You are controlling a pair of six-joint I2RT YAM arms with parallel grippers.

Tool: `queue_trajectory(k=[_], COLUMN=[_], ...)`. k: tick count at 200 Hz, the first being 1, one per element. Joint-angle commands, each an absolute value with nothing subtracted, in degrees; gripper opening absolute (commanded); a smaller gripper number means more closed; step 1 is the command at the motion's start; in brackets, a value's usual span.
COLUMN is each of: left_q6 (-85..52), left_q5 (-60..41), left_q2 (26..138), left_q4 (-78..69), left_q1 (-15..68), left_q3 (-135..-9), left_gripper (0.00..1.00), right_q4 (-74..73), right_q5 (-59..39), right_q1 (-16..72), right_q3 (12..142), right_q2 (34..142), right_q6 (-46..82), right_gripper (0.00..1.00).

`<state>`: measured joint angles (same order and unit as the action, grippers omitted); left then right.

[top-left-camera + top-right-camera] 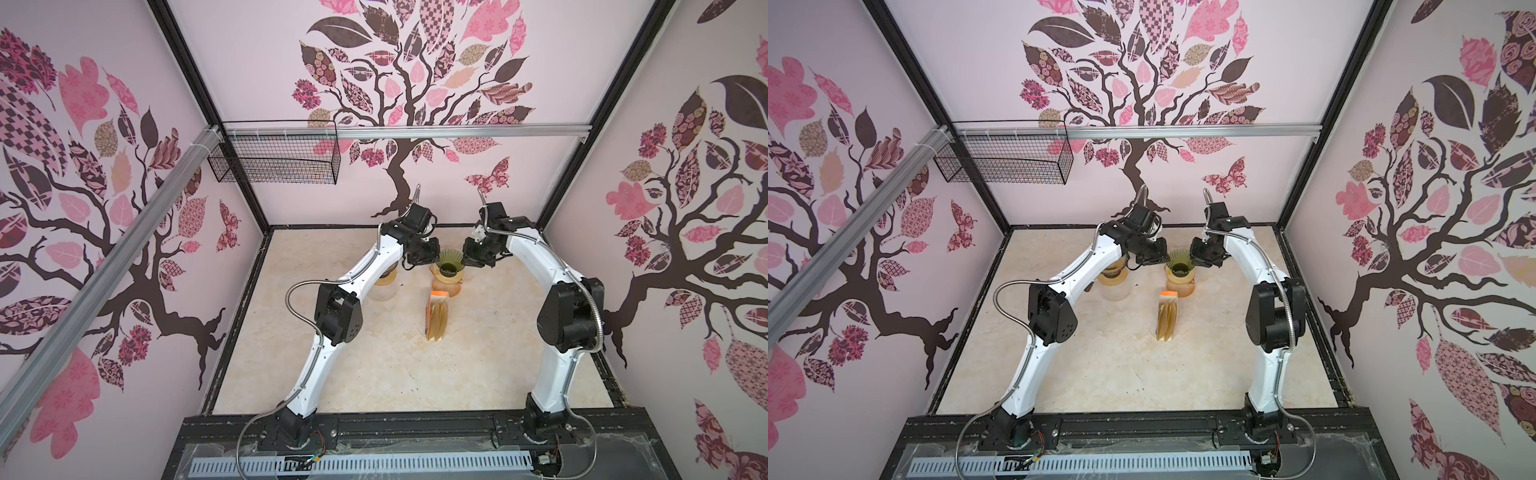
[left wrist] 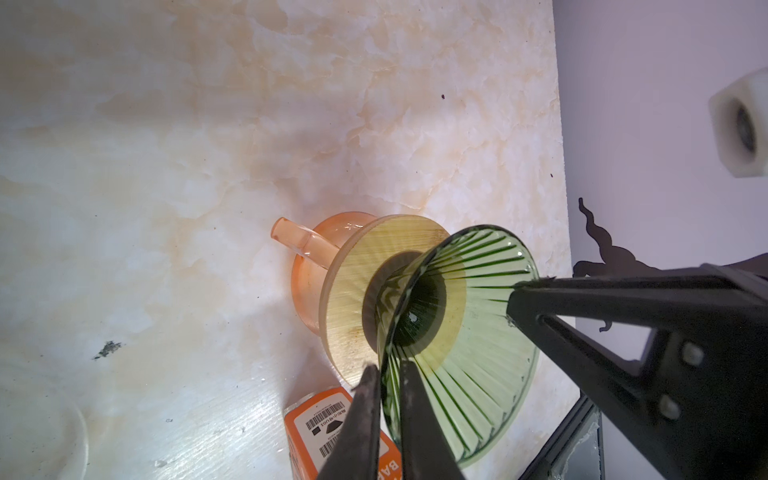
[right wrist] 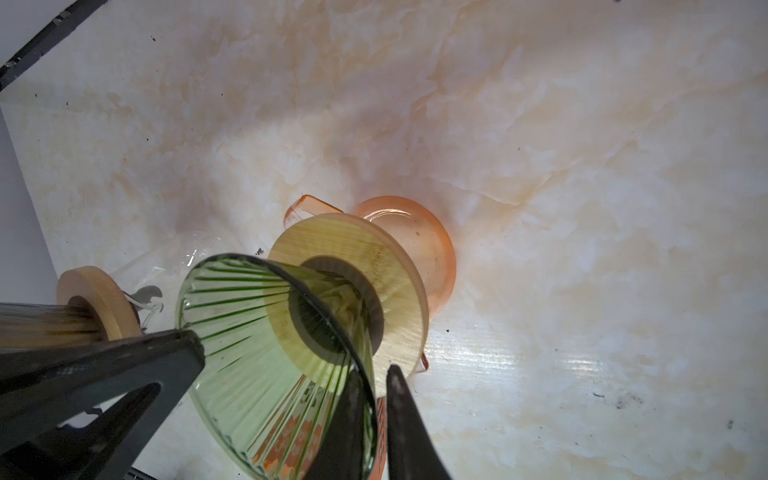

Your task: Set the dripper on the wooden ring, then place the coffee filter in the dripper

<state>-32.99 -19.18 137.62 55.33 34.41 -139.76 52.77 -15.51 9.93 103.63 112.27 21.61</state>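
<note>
Green glass dripper (image 2: 465, 345) is sitting between left end effector (image 2: 388, 366) and right end effector (image 3: 372, 370); both are straddling its rim, jaws slightly spread, not pinching.

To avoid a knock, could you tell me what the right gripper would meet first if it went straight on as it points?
Probably the dripper: the right gripper straddles its rim, so the glass wall comes first, then the wooden collar; depth is unclear.
</note>
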Motion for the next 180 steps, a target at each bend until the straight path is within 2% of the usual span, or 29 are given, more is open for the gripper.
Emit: queue_trajectory(k=[1,85,133,180], left_q6=[-32.44,-31.88,-31.05,-29.21], left_q5=[-19.78,-20.32,-19.29,-16.92], left_q2=[135.29,130.40,121.77,109.31], left_q4=[55.00,55.04,54.18,50.46], left_q1=[33.76,33.38,33.98,35.66], left_q3=[-143.23,-143.52,-140.94,-130.04], left_gripper=[0.17,0.28,0.32,0.44], right_q4=[54.31,53.53,51.82,48.78], right_q5=[-14.65,-15.29,-15.25,-17.20], right_q1=[9.69,9.67,9.67,10.08], right_q3=[107.37,109.86,109.09,102.50], right_q2=[114.82,110.85,104.30,95.10], right_q6=[20.74,21.66,22.75,23.25], right_gripper=[0.18,0.27,0.31,0.41])
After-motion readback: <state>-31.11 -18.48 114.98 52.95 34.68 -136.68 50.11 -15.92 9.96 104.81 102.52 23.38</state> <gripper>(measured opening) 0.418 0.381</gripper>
